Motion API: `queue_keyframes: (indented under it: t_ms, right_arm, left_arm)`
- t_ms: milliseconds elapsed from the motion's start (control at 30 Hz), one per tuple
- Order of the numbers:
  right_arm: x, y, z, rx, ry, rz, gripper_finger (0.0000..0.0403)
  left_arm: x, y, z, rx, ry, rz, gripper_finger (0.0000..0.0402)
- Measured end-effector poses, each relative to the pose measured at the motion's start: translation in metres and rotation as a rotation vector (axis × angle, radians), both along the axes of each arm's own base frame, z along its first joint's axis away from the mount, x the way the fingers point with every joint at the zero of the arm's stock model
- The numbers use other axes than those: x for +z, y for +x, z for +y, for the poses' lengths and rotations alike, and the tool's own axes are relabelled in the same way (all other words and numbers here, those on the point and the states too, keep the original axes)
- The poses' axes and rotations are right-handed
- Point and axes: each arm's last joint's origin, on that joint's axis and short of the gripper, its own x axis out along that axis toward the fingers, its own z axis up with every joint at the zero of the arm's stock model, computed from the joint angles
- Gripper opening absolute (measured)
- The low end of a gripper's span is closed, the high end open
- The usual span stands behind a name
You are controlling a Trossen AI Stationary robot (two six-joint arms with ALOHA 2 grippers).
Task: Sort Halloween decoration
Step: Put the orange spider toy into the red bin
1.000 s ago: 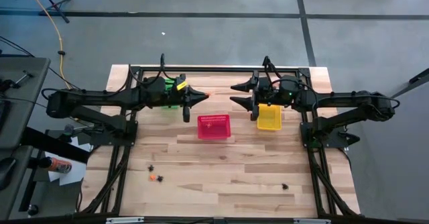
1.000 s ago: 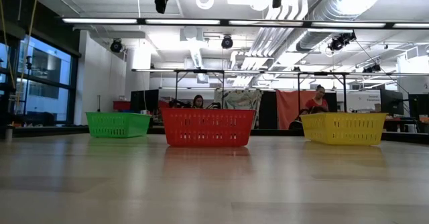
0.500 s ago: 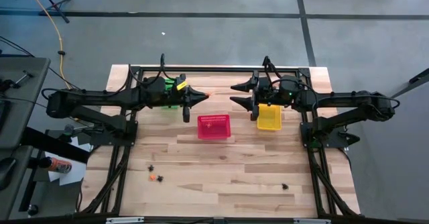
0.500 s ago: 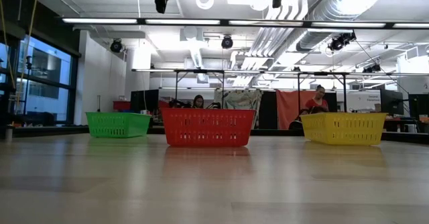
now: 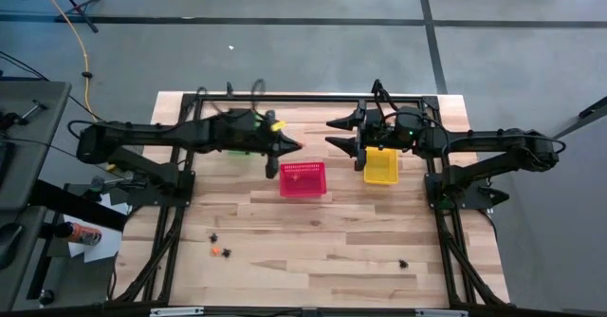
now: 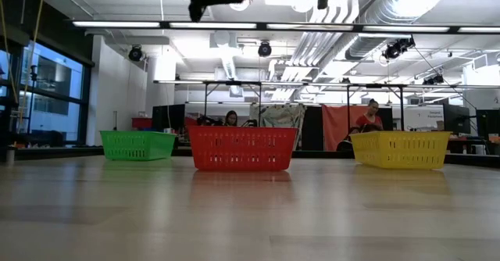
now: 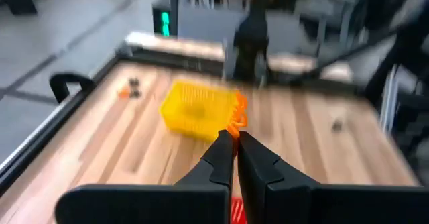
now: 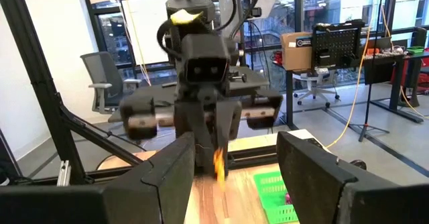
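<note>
Left gripper (image 7: 233, 135) pinches an orange trinket (image 7: 236, 119) above the red basket (image 5: 303, 178), piece jutting past the fingertips, visible in wrist and high views; right gripper (image 5: 334, 134) waits, jaws wide, empty.

Left hand (image 5: 296, 147) (closed) above red basket (image 5: 303, 178)

Pale wood-plank table (image 5: 313, 236), smooth and lightly sheened; red (image 5: 303, 178), yellow (image 5: 381, 168) and green (image 6: 137, 144) baskets in plastic mesh; matt black arms (image 5: 152, 139).
</note>
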Motion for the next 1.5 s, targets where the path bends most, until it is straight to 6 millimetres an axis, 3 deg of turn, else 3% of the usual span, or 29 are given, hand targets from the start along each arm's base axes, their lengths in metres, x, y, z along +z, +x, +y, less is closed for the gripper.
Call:
queue_keyframes:
  t_ms: [167,400,600,800,1000,1267,1500]
  right_arm:
    - [0.0,0.0,0.0,-0.001,0.0,0.0,0.0204]
    - [0.0,0.0,-0.001,-0.014,0.001,0.0,0.0204]
    - [0.0,0.0,-0.001,-0.023,0.002,0.0,0.0204]
    - [0.0,0.0,-0.001,-0.024,0.002,0.0,0.0204]
    - [-0.001,0.0,-0.001,-0.025,0.004,0.008,0.0204]
    - [-0.002,0.0,-0.001,-0.025,0.006,0.024,0.0204]
    - [-0.003,0.0,-0.001,-0.025,0.006,0.026,0.0204]
  left_arm:
    - [-0.019,0.03,-0.005,-0.072,0.063,0.23,0.0]
    - [-0.079,0.061,-0.007,-0.09,0.023,0.494,0.0]
    - [-0.123,0.076,-0.006,-0.086,0.003,0.626,0.0]
    - [-0.155,0.083,-0.006,-0.071,-0.027,0.717,0.0]
    - [-0.172,0.086,-0.005,-0.054,-0.046,0.764,0.0]
    - [-0.177,0.086,-0.005,-0.05,-0.048,0.777,0.0002]
    - [-0.176,0.086,-0.002,-0.022,-0.071,0.778,0.0053]
